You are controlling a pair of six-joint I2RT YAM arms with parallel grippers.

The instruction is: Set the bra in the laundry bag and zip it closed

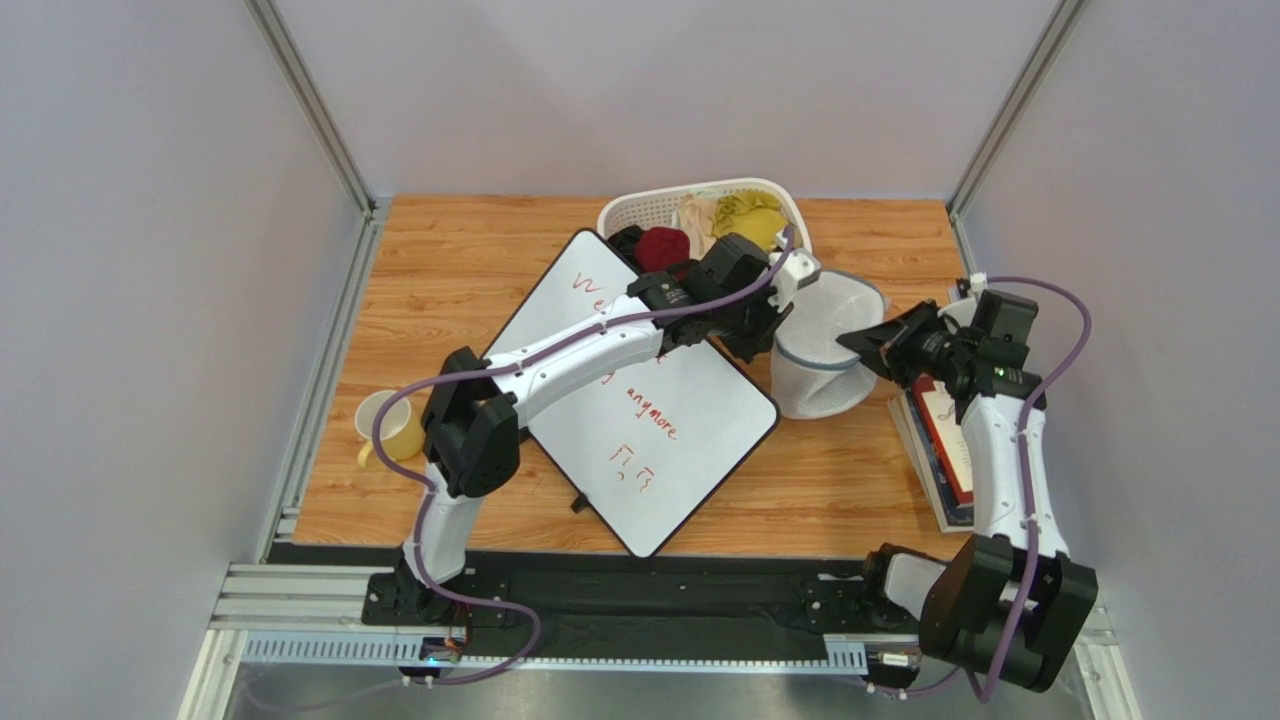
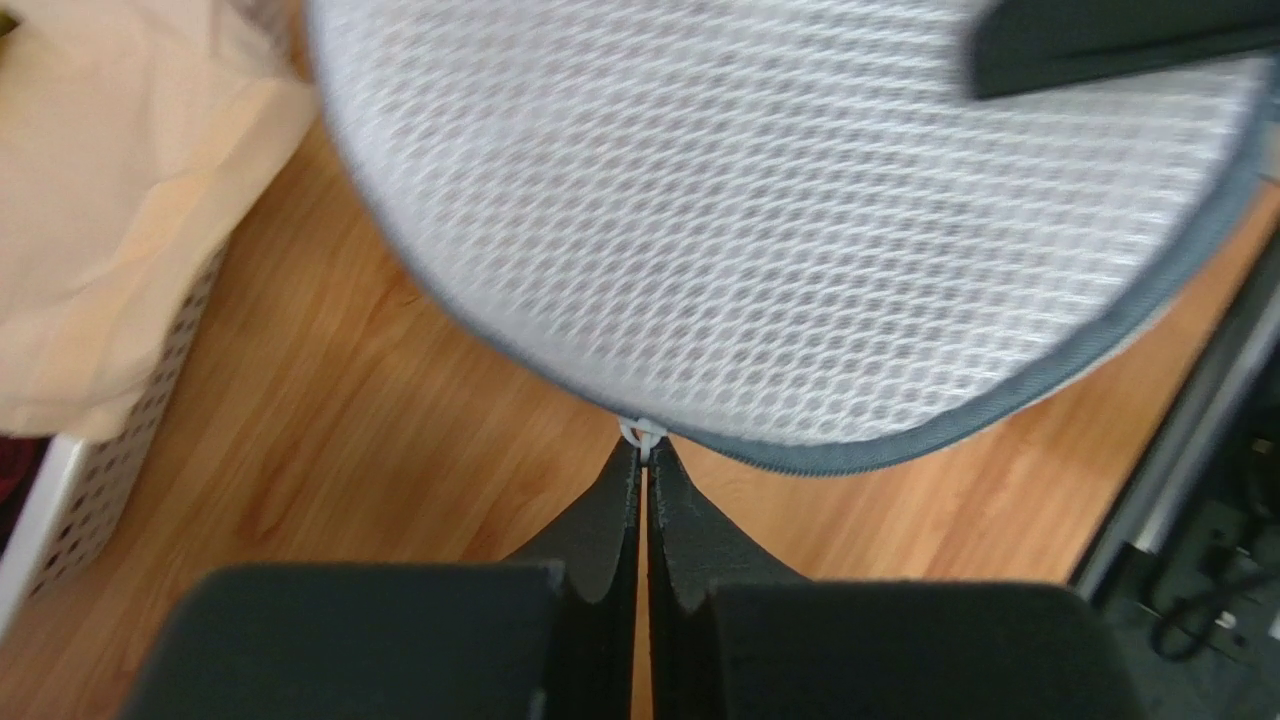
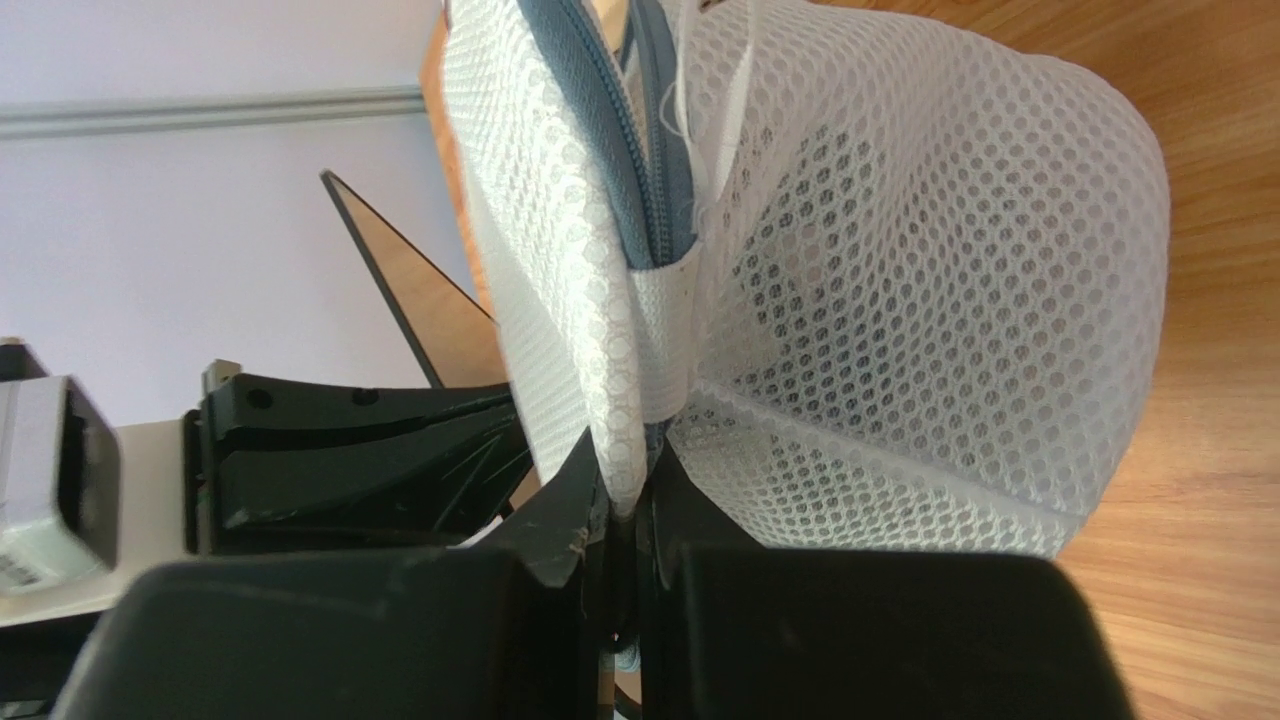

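The laundry bag (image 1: pixel 824 357), a white mesh pouch with a grey zipper band (image 2: pixel 962 420), stands between both arms right of the whiteboard. My left gripper (image 2: pixel 643 447) is shut on the small white zipper pull (image 2: pixel 643 434) at the bag's rim. It reaches the bag (image 2: pixel 781 225) from the left (image 1: pixel 783 317). My right gripper (image 3: pixel 631 488) is shut on a fold of the bag's mesh edge (image 3: pixel 624 375), just below the end of the grey zipper (image 3: pixel 639 135), and holds the bag from the right (image 1: pixel 861 348). The bra is hidden.
A white slotted basket (image 1: pixel 624 215) with yellow (image 1: pixel 748 219) and dark red (image 1: pixel 661 248) garments stands behind the bag. A whiteboard (image 1: pixel 639 405) lies at centre. A yellow cup (image 1: pixel 394 428) sits at the left and a stack of books (image 1: pixel 939 450) at the right.
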